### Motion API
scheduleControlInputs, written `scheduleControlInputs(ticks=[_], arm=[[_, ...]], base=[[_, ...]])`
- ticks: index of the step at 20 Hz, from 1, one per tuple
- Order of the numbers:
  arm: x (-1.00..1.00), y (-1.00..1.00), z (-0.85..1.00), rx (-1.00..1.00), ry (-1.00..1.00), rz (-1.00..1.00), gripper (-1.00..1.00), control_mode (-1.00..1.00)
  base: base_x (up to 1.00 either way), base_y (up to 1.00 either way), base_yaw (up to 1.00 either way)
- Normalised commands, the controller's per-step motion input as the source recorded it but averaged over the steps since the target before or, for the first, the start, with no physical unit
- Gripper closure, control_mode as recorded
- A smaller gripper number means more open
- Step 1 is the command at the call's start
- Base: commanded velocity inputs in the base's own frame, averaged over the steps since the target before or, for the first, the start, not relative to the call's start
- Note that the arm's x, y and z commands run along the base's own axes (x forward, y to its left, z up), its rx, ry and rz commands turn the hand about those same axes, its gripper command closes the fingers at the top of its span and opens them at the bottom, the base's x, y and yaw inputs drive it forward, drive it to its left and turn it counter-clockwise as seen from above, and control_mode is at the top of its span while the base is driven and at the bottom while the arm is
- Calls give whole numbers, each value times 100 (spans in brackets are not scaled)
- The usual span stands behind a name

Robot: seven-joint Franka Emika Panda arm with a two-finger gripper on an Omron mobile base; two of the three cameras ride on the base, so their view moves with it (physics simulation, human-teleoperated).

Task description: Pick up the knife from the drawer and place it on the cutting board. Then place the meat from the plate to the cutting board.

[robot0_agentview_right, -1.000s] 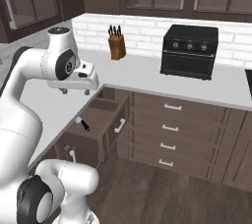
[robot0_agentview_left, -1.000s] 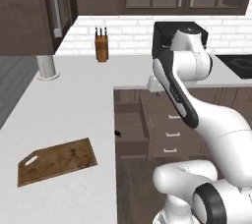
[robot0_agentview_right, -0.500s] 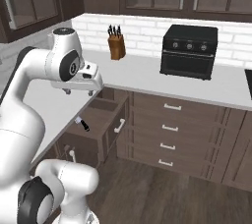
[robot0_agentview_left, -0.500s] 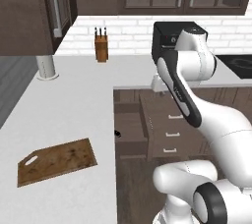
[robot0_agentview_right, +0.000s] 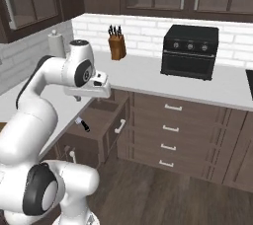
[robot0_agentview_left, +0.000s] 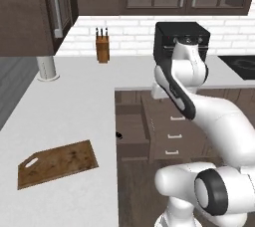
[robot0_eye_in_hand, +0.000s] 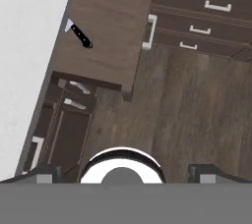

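Note:
The dark brown drawer (robot0_eye_in_hand: 106, 46) stands pulled out under the white counter. The knife (robot0_eye_in_hand: 78, 34) lies inside it near the counter side, black handle and silver blade; in the right base view the knife (robot0_agentview_right: 83, 124) shows in the drawer (robot0_agentview_right: 101, 120). My gripper (robot0_eye_in_hand: 125, 171) hangs high above the drawer and floor, open, fingertips (robot0_eye_in_hand: 45, 173) wide apart with nothing between them. It sits at the end of the arm, gripper (robot0_agentview_right: 85, 93) pointing down. The cutting board (robot0_agentview_left: 57, 164) lies flat on the counter at the near left. The plate and the meat are out of view.
A tan knife block (robot0_agentview_right: 117, 45) and a black toaster oven (robot0_agentview_right: 190, 51) stand at the back of the counter (robot0_agentview_left: 74, 106). A paper-towel roll (robot0_agentview_left: 47, 66) stands at the left. Closed drawers (robot0_agentview_right: 170, 130) run to the right, above the wooden floor (robot0_eye_in_hand: 187, 105).
The arm has swung a little to the right, carrying the hand slightly further over the open drawer. The gripper stays open; knife and board have not moved.

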Motion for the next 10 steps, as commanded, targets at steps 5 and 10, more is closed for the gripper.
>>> scheduleControlInputs(ticks=[5, 10], arm=[[83, -7, -93, 0, 9, -2, -100, -100], [52, 3, -75, 0, 0, 0, -100, -100]], base=[[0, 0, 0], [0, 0, 0]])
